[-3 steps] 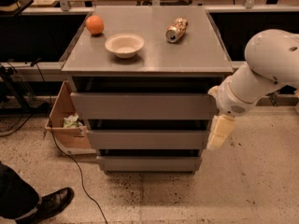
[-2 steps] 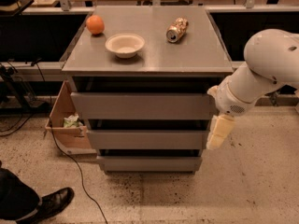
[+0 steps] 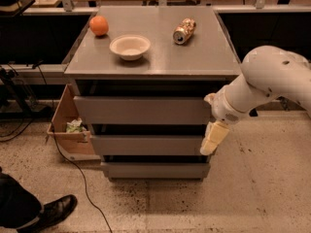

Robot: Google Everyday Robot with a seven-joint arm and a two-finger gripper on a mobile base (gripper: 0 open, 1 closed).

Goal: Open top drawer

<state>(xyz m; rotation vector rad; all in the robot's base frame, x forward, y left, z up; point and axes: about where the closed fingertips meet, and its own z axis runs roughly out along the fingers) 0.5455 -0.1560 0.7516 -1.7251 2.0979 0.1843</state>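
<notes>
The top drawer [image 3: 141, 110] is the wide grey handleless front just under the cabinet's top, with a dark gap above it. My gripper [image 3: 213, 139], cream-coloured and pointing down, hangs from the white arm [image 3: 265, 84] at the cabinet's right side. It sits in front of the right end of the second drawer front [image 3: 146, 145], just below the top drawer's right corner. I cannot tell whether it touches the drawer.
An orange [image 3: 98, 25], a white bowl [image 3: 129, 46] and a lying can [image 3: 184, 31] rest on the cabinet top [image 3: 204, 57]. The bottom drawer front [image 3: 153, 170] is lowest. A cardboard box [image 3: 68, 130] stands at the left. A person's shoe [image 3: 54, 210] is at the lower left.
My gripper and arm have shifted a little left, now overlapping the right ends of the drawer fronts. The drawers look unmoved.
</notes>
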